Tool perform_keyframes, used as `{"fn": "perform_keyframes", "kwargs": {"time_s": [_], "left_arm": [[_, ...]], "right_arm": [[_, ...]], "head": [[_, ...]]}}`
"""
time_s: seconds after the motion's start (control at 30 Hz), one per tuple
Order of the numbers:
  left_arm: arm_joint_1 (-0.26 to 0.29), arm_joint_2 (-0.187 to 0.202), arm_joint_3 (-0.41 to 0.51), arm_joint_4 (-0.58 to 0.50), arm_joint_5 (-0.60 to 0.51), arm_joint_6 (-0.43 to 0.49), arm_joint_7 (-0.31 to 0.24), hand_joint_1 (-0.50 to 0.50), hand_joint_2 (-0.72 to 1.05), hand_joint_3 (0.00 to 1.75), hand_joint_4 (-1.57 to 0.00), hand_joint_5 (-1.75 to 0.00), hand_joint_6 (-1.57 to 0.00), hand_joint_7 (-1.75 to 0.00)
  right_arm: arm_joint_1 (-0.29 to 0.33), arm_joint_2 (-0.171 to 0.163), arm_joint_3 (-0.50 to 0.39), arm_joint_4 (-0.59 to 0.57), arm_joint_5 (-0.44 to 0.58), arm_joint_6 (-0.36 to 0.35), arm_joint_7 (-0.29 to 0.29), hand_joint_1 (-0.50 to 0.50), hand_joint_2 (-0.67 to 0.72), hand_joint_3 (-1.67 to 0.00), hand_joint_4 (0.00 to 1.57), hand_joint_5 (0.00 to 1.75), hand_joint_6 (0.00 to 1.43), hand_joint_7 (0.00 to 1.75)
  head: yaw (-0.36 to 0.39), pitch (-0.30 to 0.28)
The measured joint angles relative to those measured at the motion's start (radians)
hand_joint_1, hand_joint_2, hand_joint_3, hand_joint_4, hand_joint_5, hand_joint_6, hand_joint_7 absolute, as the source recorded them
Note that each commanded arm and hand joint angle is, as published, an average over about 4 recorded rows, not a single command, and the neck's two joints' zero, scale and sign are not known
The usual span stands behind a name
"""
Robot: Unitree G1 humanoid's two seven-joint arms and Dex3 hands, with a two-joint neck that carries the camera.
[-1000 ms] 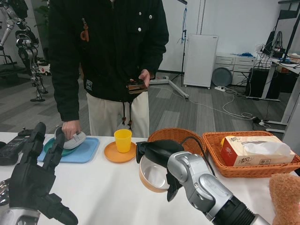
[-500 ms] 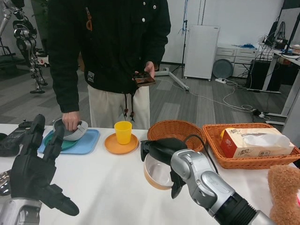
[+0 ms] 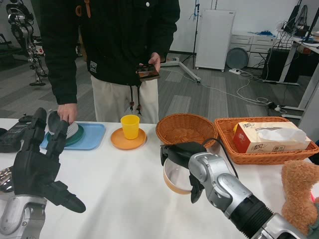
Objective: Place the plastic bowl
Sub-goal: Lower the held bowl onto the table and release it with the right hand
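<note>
One plastic bowl (image 3: 175, 177), orange-rimmed, hangs tilted in the right hand (image 3: 183, 158) at lower centre of the frame, over the white tabletop (image 3: 124, 194); level it, lower until the base touches, then let go; the left hand (image 3: 37, 164), lower left, holds nothing, fingers spread. Just above stands a round wicker basket (image 3: 186, 130); leftward, a yellow cup (image 3: 130, 126) on an orange plate (image 3: 128, 140); a person's hand (image 3: 66, 113) works over the blue tray (image 3: 92, 135).

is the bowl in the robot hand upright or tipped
Tipped. The plastic bowl, gripped at its rim by the right robot hand, hangs above the table with its opening turned sideways, showing the pale inside.
</note>
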Motion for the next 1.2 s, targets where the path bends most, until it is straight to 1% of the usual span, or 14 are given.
{"fn": "perform_keyframes", "kwargs": {"time_s": [0.2,0.27,0.33,0.47,0.53,0.63,0.7,0.77,0.83,0.87,0.93,0.97,1.03,1.2], "left_arm": [[0.001,-0.001,-0.002,0.006,-0.001,0.001,0.000,-0.50,-0.72,0.09,-0.30,0.00,0.00,0.00],[0.001,-0.001,-0.002,0.007,-0.001,0.001,0.000,-0.50,-0.72,0.09,-0.30,0.00,0.00,0.00],[0.001,-0.001,-0.002,0.009,-0.002,0.001,0.000,-0.50,-0.72,0.09,-0.30,0.00,0.00,0.00],[0.001,-0.001,-0.002,0.010,-0.002,0.001,0.000,-0.50,-0.68,0.09,-0.30,0.00,0.00,0.00],[0.001,-0.001,-0.002,0.010,-0.002,0.001,0.000,-0.50,-0.72,0.09,-0.30,0.00,0.00,0.00],[0.001,-0.001,-0.003,0.010,-0.002,0.001,-0.001,-0.50,-0.70,0.09,-0.30,0.00,0.00,0.00],[0.001,-0.001,-0.003,0.011,-0.002,0.001,-0.001,-0.50,-0.68,0.09,-0.30,0.00,0.00,0.00],[0.001,-0.001,-0.003,0.011,-0.002,0.001,-0.001,-0.50,-0.70,0.09,-0.30,0.00,0.00,0.00],[0.001,-0.001,-0.004,0.011,-0.002,0.001,-0.001,-0.50,-0.72,0.09,-0.30,0.00,0.00,0.00],[0.001,-0.001,-0.004,0.011,-0.002,0.001,-0.001,-0.50,-0.70,0.09,-0.30,0.00,0.00,0.00],[0.001,-0.001,-0.004,0.011,-0.002,0.001,-0.001,-0.50,-0.68,0.09,-0.30,0.00,0.00,0.00],[0.001,-0.001,-0.004,0.011,-0.002,0.001,-0.001,-0.50,-0.66,0.09,-0.30,0.00,0.00,0.00],[0.001,-0.001,-0.004,0.011,-0.002,0.001,-0.001,-0.50,-0.68,0.09,-0.30,0.00,0.00,0.00],[0.001,-0.001,-0.005,0.011,-0.002,0.001,-0.001,-0.50,-0.72,0.09,-0.30,0.00,0.00,0.00]], "right_arm": [[0.021,0.006,-0.031,0.176,-0.028,-0.098,-0.078,-0.46,-0.60,-1.59,1.40,1.60,1.27,1.68],[0.029,0.011,-0.048,0.243,-0.034,-0.134,-0.110,-0.46,-0.60,-1.59,1.40,1.65,1.26,1.71],[0.032,0.016,-0.063,0.298,-0.037,-0.161,-0.141,-0.46,-0.60,-1.59,1.38,1.60,1.24,1.75],[0.037,0.022,-0.085,0.368,-0.042,-0.202,-0.195,-0.46,-0.60,-1.51,1.33,1.65,1.23,1.71],[0.043,0.024,-0.093,0.382,-0.047,-0.219,-0.222,-0.46,-0.60,-1.51,1.26,1.65,1.21,1.71],[0.056,0.031,-0.110,0.404,-0.054,-0.238,-0.259,-0.46,-0.60,-1.51,1.13,1.65,1.16,1.73],[0.067,0.036,-0.124,0.427,-0.055,-0.248,-0.276,-0.46,-0.60,-1.51,0.93,1.62,1.09,1.69],[0.075,0.039,-0.133,0.447,-0.045,-0.258,-0.288,-0.46,-0.60,-1.51,0.57,1.45,0.95,1.68],[0.078,0.043,-0.144,0.465,-0.022,-0.271,-0.300,-0.46,-0.60,-1.51,0.31,1.21,0.82,1.68],[0.079,0.045,-0.152,0.475,-0.009,-0.277,-0.305,-0.46,-0.60,-1.51,0.25,1.07,0.79,1.68],[0.082,0.048,-0.162,0.494,0.015,-0.289,-0.311,-0.46,-0.60,-1.51,0.14,0.80,0.74,1.66],[0.084,0.048,-0.164,0.498,0.019,-0.294,-0.312,-0.46,-0.60,-1.51,0.11,0.73,0.72,1.64],[0.086,0.050,-0.165,0.503,0.023,-0.300,-0.317,-0.46,-0.59,-1.51,0.09,0.65,0.69,1.61],[0.085,0.051,-0.164,0.518,0.031,-0.301,-0.329,-0.46,-0.57,-1.51,0.04,0.56,0.72,1.50]], "head": [[0.000,-0.006],[0.001,-0.007],[0.000,-0.010],[-0.008,-0.015],[-0.011,-0.017],[-0.019,-0.021],[-0.023,-0.023],[-0.026,-0.026],[-0.029,-0.030],[-0.030,-0.033],[-0.033,-0.037],[-0.035,-0.039],[-0.037,-0.041],[-0.038,-0.047]]}}
